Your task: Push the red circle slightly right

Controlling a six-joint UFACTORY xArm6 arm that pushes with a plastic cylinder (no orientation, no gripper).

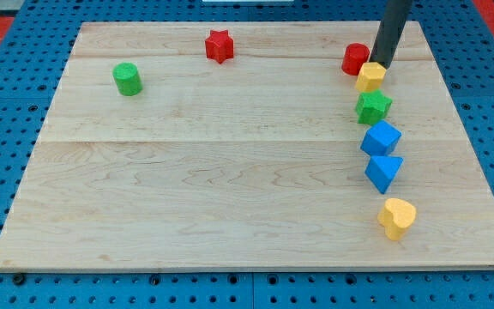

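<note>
The red circle [355,58] stands near the top right of the wooden board [230,172]. My tip [377,63] is just to its right, at the top edge of a yellow block [370,76] that touches the red circle's lower right. The dark rod comes down from the view's top right. Below the yellow block a green star [373,107], a blue cube [381,138], a blue triangular block [384,172] and a yellow heart [397,217] run down the right side.
A red star [219,45] sits at the top centre. A green cylinder [128,78] sits at the upper left. The board lies on a blue perforated table [7,172].
</note>
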